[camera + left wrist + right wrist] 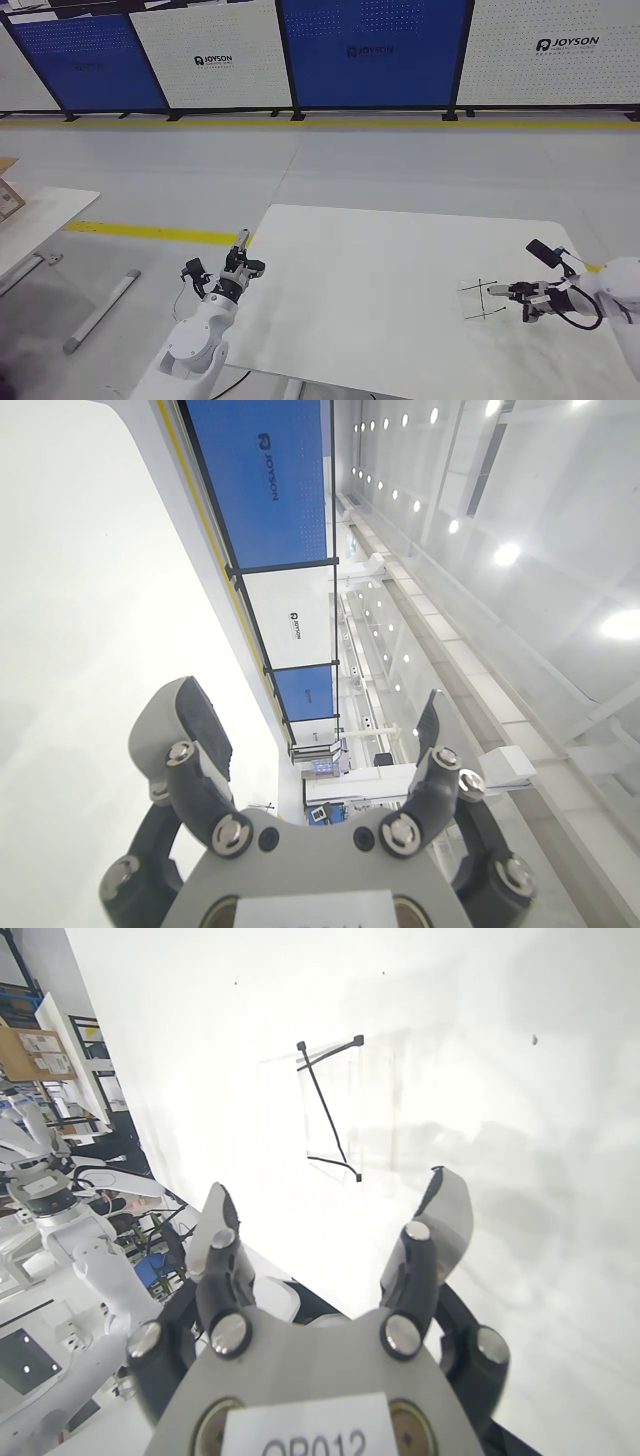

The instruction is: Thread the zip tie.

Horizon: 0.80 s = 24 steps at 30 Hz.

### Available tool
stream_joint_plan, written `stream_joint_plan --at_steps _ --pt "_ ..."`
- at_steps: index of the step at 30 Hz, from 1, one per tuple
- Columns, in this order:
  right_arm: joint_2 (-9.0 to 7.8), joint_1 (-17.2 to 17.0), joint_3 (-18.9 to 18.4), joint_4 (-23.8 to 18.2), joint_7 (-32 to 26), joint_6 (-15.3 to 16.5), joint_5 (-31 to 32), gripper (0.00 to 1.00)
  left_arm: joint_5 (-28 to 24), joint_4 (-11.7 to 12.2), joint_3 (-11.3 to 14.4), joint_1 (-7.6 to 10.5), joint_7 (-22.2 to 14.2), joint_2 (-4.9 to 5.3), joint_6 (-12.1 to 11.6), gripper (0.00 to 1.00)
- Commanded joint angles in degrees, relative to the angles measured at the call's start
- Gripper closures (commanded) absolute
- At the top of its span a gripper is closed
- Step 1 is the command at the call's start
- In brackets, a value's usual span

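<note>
A: Status on the left gripper (311, 687)?

B: Spread wide, nothing between the pads (207, 720). Parked at the left edge of the white table (380, 260). Pointed toward the blue and white wall panels (260, 485) on the far side of the room.

A: And the right gripper (330, 1180)?

B: Also spread apart, holding nothing. Sitting over the right side of the table, aimed at the zip ties (480, 300). Just beside them, no contact visible.

A: Location of the ties, precisely?

B: Right part of the table, well apart from the left gripper. Counting three, all black. Seeing a long tie (324, 1103) in the middle. Then a shorter tie (332, 1052) crossing it near the end farther from the right gripper. Then a third tie (332, 1163) at the nearer end, closest to the right gripper's fingertips. Cannot tell whether touching or only meeting there.

A: Lying on the bare table?

B: No. Resting on or in a clear piece (370, 1093), see-through with faint edges. Sheet or shallow box, cannot tell which.

A: Threaded yet?

B: Not yet, as far as visible. Lying as open strips, roughly straight, with a small square head at one end of each.
</note>
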<state>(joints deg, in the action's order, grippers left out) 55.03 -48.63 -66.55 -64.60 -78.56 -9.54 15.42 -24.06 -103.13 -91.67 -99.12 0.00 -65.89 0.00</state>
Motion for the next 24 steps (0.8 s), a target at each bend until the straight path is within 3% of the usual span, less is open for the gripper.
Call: stream_joint_plan --at_steps 1,24 --pt "-0.03 0.1 0.1 0.4 -0.1 -0.1 0.0 0.63 0.0 0.0 0.0 0.00 0.0 0.00 0.0 0.00" --pt "-0.09 1.3 3.1 1.2 -0.6 -2.4 1.9 0.75 0.0 0.0 0.0 0.00 0.0 0.00 0.0 0.00"
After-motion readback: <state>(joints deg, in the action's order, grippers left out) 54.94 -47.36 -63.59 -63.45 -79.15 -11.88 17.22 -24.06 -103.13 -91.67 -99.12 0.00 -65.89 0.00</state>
